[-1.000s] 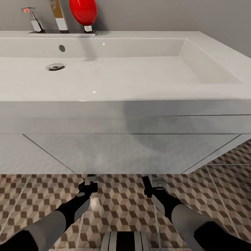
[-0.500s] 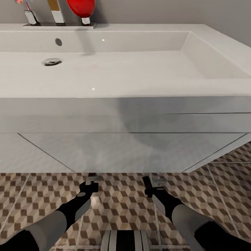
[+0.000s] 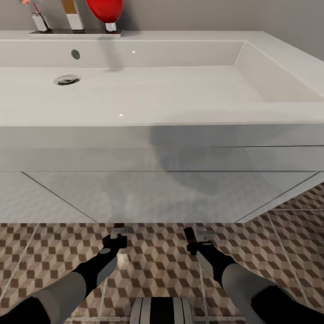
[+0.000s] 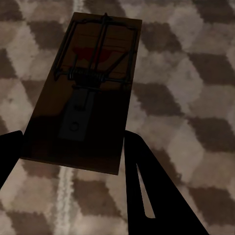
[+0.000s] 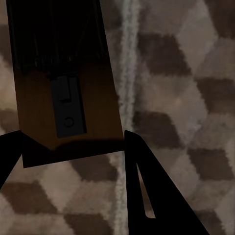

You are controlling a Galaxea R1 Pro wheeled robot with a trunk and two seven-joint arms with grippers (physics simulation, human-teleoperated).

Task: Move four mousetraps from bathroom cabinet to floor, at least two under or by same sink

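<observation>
In the head view, a wide white rectangular sink [image 3: 180, 85] fills the upper part of the scene, with a round chrome drain [image 3: 66, 80] near its back left, chrome tap fittings [image 3: 72, 18] on the rear ledge, and a red rounded object [image 3: 104, 10] standing beside them. The white vanity front [image 3: 162, 180] below the basin overhangs the bathroom floor [image 3: 153, 265], which is tiled in a brown and beige cube pattern with pale grout lines. Both arms reach forward and down to the floor just in front of the vanity's lower edge. The left pincer [image 3: 118, 236] holds a mousetrap [image 3: 120, 231]; in the left wrist view this trap [image 4: 85, 93] is a dark brown wooden rectangle with a wire bar, a coil spring, a red patch and a grey metal plate, and the two dark fingers [image 4: 147, 191] close on its near end, one at each side. The right pincer [image 3: 198, 238] holds a second mousetrap [image 3: 201, 234]; in the right wrist view the second trap [image 5: 63, 83] shows its brown base and grey plate, again gripped at its near end between the two fingers [image 5: 142, 186]. Each trap lies low over the cube-pattern tiles close to a grout line, but whether either one touches the floor cannot be determined from these views. The two traps are near each other, side by side, at the foot of the sink unit.
</observation>
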